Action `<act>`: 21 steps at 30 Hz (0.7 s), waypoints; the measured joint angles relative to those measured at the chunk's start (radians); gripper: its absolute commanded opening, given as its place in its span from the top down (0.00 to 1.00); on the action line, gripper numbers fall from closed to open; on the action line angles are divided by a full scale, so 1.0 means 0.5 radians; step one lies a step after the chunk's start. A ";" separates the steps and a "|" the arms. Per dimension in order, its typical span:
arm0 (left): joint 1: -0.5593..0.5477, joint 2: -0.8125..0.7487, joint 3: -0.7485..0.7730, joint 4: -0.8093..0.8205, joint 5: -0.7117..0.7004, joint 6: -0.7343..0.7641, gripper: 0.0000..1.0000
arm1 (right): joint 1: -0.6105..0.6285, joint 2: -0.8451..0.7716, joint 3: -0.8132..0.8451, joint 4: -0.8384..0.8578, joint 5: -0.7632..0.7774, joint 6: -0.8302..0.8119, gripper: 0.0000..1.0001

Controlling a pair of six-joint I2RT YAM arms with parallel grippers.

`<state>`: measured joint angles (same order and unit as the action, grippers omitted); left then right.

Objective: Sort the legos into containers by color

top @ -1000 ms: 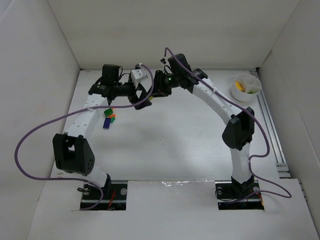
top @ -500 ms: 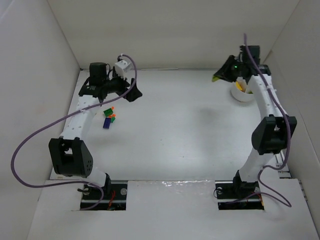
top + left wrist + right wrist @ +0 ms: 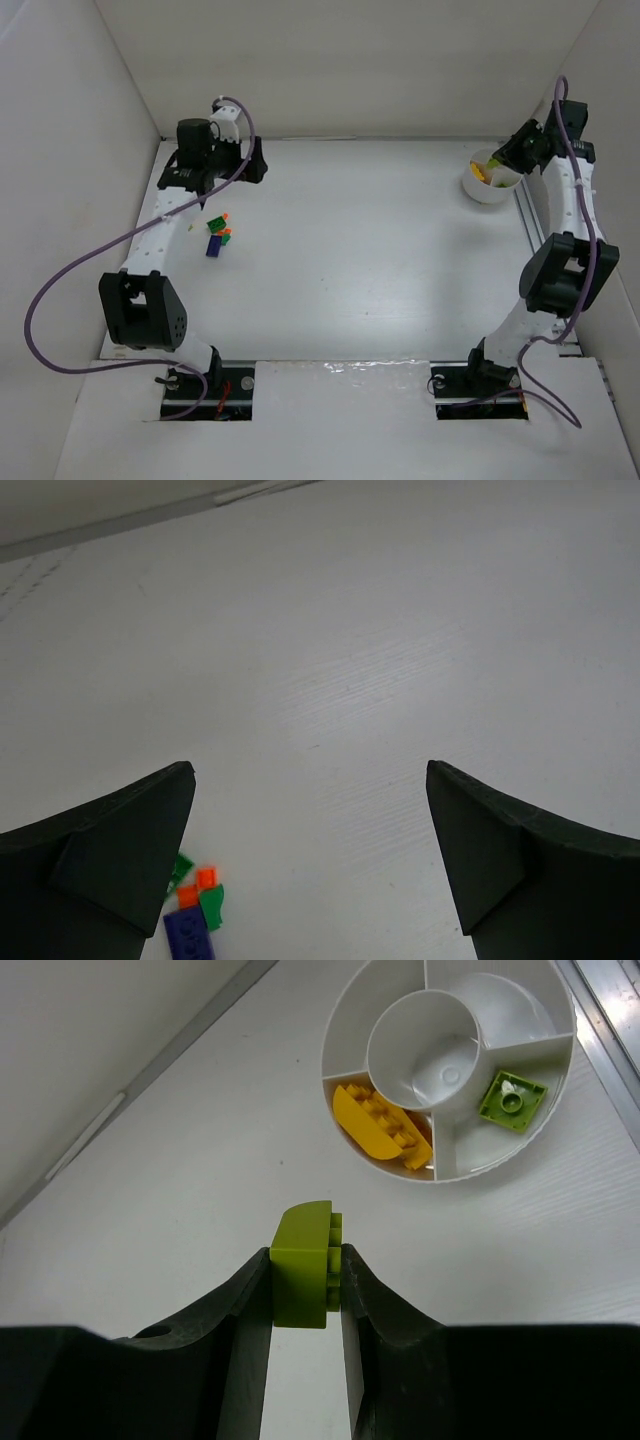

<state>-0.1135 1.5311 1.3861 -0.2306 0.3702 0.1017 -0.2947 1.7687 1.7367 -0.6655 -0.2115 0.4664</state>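
My right gripper (image 3: 305, 1275) is shut on a lime-green lego (image 3: 303, 1265) and holds it up over the round white cup (image 3: 340, 1035). The cup (image 3: 478, 190) stands at the far right; it holds a yellow lego (image 3: 380, 1130) in one wedge and a small green lego (image 3: 512, 1100) in another. My left gripper (image 3: 310, 780) is open and empty at the far left. A dark blue lego (image 3: 190, 935), orange legos (image 3: 197, 885) and green legos (image 3: 212, 905) lie by its left finger (image 3: 110, 850). That pile (image 3: 216, 236) lies on the table's left side.
White walls enclose the table on the left, back and right. A metal rail (image 3: 540, 250) runs along the right edge beside the cup. Purple cables (image 3: 60, 300) loop from both arms.
My right arm has swung from the middle of the table to the far right with the lime-green lego and now hangs over the cup. My left gripper has drawn back to the far left.
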 measured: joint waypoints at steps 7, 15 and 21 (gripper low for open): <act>0.124 0.013 0.034 -0.007 -0.307 -0.086 0.00 | -0.021 0.110 0.081 0.010 0.082 0.000 1.00; 0.021 -0.005 -0.011 0.005 -0.414 -0.094 0.00 | -0.076 0.221 0.082 0.024 0.200 0.012 1.00; 0.033 -0.006 -0.011 0.005 -0.377 -0.066 0.00 | -0.082 0.304 0.102 0.056 0.277 0.056 1.00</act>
<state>-0.0971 1.5280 1.3804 -0.2283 0.1818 0.0689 -0.3355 1.9205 1.7878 -0.6376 -0.0731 0.4946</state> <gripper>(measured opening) 0.997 0.349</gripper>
